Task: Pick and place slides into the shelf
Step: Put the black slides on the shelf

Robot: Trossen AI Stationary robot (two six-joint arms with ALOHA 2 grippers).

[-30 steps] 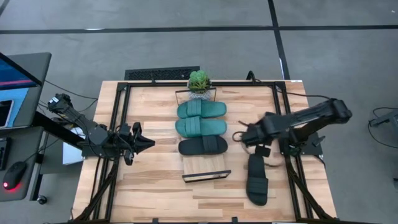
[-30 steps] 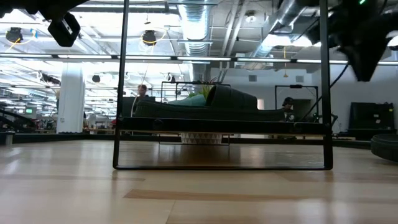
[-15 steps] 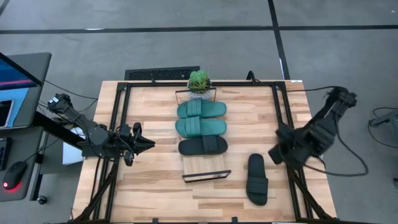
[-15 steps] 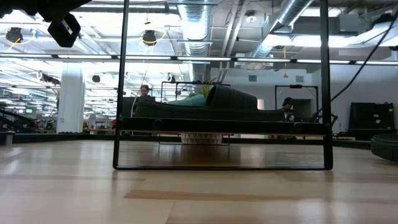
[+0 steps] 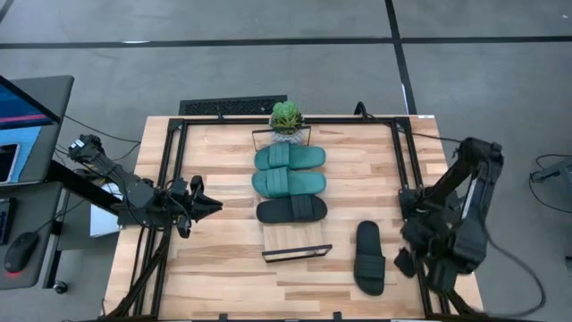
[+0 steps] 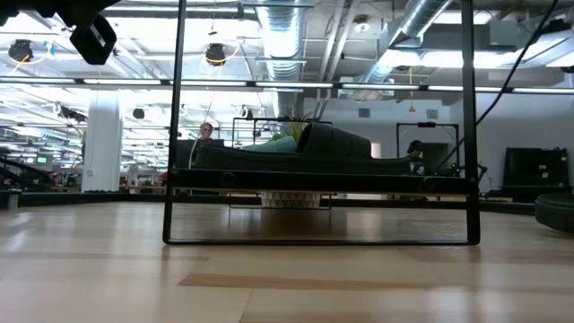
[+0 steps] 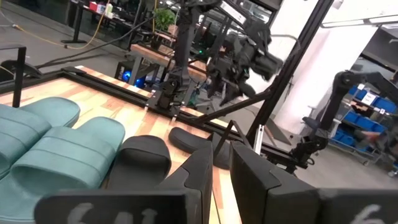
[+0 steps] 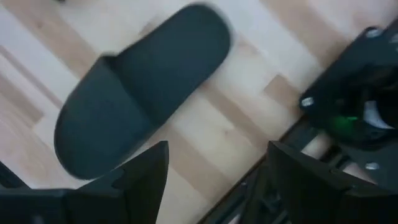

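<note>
The shelf (image 5: pixel 295 240) is a narrow plank with wire ends, lying along the table's middle. Two teal slides (image 5: pixel 290 158) (image 5: pixel 288 183) and one black slide (image 5: pixel 291 210) lie flat across it, soles down. The second black slide (image 5: pixel 369 258) (image 8: pixel 143 112) lies sole down on the tabletop, right of the shelf's near end. My right gripper (image 5: pixel 407 259) (image 8: pixel 217 168) is open and hangs above the table's right rail, just right of that slide, touching nothing. My left gripper (image 5: pixel 213 206) (image 7: pixel 222 168) is shut and waits left of the shelf, pointing at it.
A potted plant (image 5: pixel 286 116) stands at the shelf's far end. Black frame rails (image 5: pixel 174 179) (image 5: pixel 407 179) run along the table's left and right sides. A monitor (image 5: pixel 27 107) sits off the left edge. People (image 6: pixel 206 133) show in the room beyond.
My right arm has swung away from the shelf's right side, toward the table's right and near edges, and now hangs by the right rail beside the black slide. It has left the low view. The slides and the shelf have stayed in place.
</note>
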